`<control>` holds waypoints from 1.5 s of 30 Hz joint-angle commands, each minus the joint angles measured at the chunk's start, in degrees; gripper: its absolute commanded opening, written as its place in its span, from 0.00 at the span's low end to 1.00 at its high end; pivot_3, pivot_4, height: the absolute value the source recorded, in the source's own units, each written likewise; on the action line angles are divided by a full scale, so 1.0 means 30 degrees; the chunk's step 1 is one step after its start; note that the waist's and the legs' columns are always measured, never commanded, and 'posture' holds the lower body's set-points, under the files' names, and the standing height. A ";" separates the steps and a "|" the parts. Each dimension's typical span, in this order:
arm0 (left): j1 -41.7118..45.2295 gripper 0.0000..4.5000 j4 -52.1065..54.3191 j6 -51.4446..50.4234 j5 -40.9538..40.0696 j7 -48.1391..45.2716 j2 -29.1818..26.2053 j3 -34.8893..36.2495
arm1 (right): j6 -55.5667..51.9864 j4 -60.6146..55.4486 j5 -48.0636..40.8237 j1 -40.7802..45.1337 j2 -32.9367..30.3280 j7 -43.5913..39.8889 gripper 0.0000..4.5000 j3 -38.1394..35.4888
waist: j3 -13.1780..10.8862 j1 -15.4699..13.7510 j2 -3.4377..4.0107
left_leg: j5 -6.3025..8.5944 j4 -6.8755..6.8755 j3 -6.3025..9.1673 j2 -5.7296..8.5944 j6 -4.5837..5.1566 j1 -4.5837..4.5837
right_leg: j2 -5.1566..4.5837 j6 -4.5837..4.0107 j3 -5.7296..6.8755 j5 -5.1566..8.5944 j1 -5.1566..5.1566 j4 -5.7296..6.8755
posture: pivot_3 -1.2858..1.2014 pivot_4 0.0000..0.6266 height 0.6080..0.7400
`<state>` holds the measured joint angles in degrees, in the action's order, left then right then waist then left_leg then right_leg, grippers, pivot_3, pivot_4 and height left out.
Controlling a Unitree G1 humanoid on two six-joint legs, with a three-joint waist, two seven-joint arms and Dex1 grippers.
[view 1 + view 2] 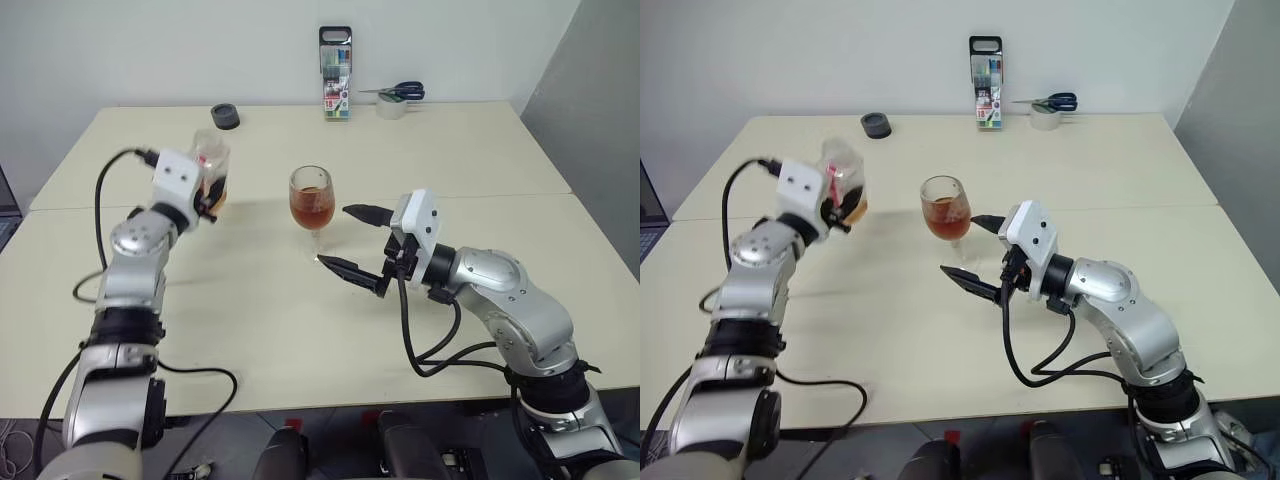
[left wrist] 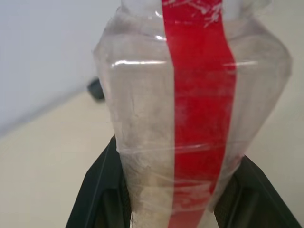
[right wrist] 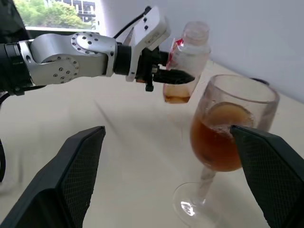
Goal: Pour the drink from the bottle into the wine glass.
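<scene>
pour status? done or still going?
Mostly done: the wine glass holds amber drink well up its bowl. In hand: the left tool is shut on the bottle, upright and off to the side, a little liquid at its bottom. Right tool is open just short of the glass stem. Left: set the bottle down.

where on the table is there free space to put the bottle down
Bare tabletop lies under the bottle in the left gripper, between the black cap and the table's near edge. The right half, behind the right arm, is also bare. It is crowded around the wine glass, close to the right gripper's open jaws.
</scene>
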<state>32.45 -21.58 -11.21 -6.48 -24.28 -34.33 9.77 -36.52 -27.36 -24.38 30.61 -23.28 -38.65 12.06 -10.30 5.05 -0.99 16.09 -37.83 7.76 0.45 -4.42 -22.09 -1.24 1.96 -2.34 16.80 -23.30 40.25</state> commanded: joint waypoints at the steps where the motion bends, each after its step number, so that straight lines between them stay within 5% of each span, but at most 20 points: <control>1: -0.1313 0.38 0.2835 -0.2391 -0.1522 0.0540 -0.0020 0.1919 | -0.0713 -0.0589 -0.0676 0.0974 -0.0217 -0.0589 1.00 0.0070 | 0.0003 -0.0069 -0.0005 | 0.0002 -0.0002 0.0000 -0.0001 0.0002 0.0000 | -0.0001 0.0000 0.0001 0.0000 0.0000 -0.0002 | 0.52 0.24 1.00; 12: -0.2989 0.38 0.2782 -0.2731 -0.3107 0.0471 0.0873 0.3371 | -0.0856 0.0116 -0.0401 0.1880 -0.0018 -0.0950 1.00 0.0894 | 0.0022 -0.0605 -0.0035 | 0.0021 -0.0029 -0.0011 0.0006 0.0034 0.0013 | -0.0013 0.0000 0.0000 0.0000 0.0030 -0.0013 | 0.52 0.24 1.00; 31: -0.0096 0.38 -0.2044 -0.0205 -0.3255 -0.1959 0.1062 0.2456 | -0.1572 -0.0518 0.0071 0.1593 0.0168 0.0025 1.00 0.1016 | 0.0027 -0.0874 -0.0037 | 0.0020 -0.0028 -0.0011 0.0010 0.0034 0.0015 | -0.0016 0.0000 0.0008 -0.0001 0.0035 -0.0023 | 0.52 0.24 1.00; 39: -0.0450 0.97 -0.1899 0.0130 -0.3215 -0.2003 0.1018 0.2164 | -0.1734 -0.0663 0.0031 0.1501 0.0278 0.0164 1.00 0.1017 | 0.0027 -0.0795 -0.0038 | 0.0022 -0.0020 -0.0011 0.0001 0.0036 0.0014 | -0.0007 0.0000 0.0007 -0.0001 0.0031 -0.0037 | 0.52 0.24 1.00; 45: -0.0601 1.00 -0.1818 0.0337 -0.3016 -0.2067 0.0951 0.2075 | -0.1591 -0.0497 0.0141 0.1496 0.0374 0.0175 1.00 0.1062 | 0.0026 -0.0772 -0.0037 | 0.0022 -0.0014 -0.0010 0.0001 0.0037 0.0013 | -0.0007 0.0000 0.0007 -0.0001 0.0030 -0.0045 | 0.52 0.24 1.00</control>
<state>30.74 -28.64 -11.74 -15.75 -30.50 -31.02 15.94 -41.94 -26.93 -23.82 34.87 -22.40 -38.42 15.73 -10.23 2.74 -1.10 16.15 -37.87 7.73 0.45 -4.31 -22.05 -1.26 1.96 -2.31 16.80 -23.21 40.12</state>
